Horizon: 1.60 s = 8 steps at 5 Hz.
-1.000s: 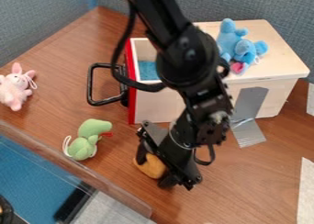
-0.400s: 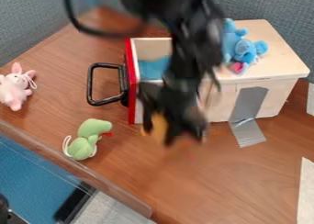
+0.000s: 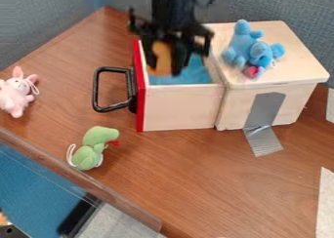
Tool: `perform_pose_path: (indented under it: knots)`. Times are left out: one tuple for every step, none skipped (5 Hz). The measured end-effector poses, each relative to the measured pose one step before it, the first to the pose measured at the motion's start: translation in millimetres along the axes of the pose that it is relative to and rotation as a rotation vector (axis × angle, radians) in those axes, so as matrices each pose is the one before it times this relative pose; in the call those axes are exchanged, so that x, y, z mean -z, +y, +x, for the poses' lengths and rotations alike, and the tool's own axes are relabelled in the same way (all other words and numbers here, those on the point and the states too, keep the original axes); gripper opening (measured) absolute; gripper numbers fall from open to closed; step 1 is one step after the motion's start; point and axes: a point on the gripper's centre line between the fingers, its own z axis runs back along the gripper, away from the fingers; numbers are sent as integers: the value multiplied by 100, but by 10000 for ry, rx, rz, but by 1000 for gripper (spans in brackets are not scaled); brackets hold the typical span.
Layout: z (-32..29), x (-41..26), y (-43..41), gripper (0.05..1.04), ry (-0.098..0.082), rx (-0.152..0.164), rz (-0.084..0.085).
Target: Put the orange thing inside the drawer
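Note:
The black gripper (image 3: 164,66) hangs over the pulled-out drawer, shut on the orange thing (image 3: 161,58), which sits between its fingers above the drawer's left half. The drawer (image 3: 182,108) has pale wooden sides, a red front with a black handle, and a blue inside. It stands out to the left of the wooden box (image 3: 261,105). The arm covers part of the drawer's back edge.
A blue plush toy (image 3: 251,49) rests on the box top. A green plush toy (image 3: 95,148) lies in front of the drawer, and a pink one (image 3: 17,92) at the far left. Grey tape (image 3: 264,117) runs from box to table.
The gripper has carried the orange thing up from the table in front of the box, back and over the drawer. The drawer, box and plush toys have kept their places.

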Motion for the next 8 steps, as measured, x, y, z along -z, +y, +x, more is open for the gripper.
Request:
perform_pose_path:
  knots:
    - [2831, 1224, 18, 449, -72, -622, 99]
    - [2007, 1494, 47, 449, 44, -551, 204]
    - [653, 1487, -133, 523, 382, -225, 257]
    - [-588, 203, -822, 832, 317, 102, 357]
    - [-713, 224, 45, 1008, 265, -64, 346]
    - [-463, -394, 106, 1004, 319, -247, 349]
    - [872, -433, -938, 999, 109, -27, -21]
    - [1457, -1825, -1124, 999, 26, 194, -414]
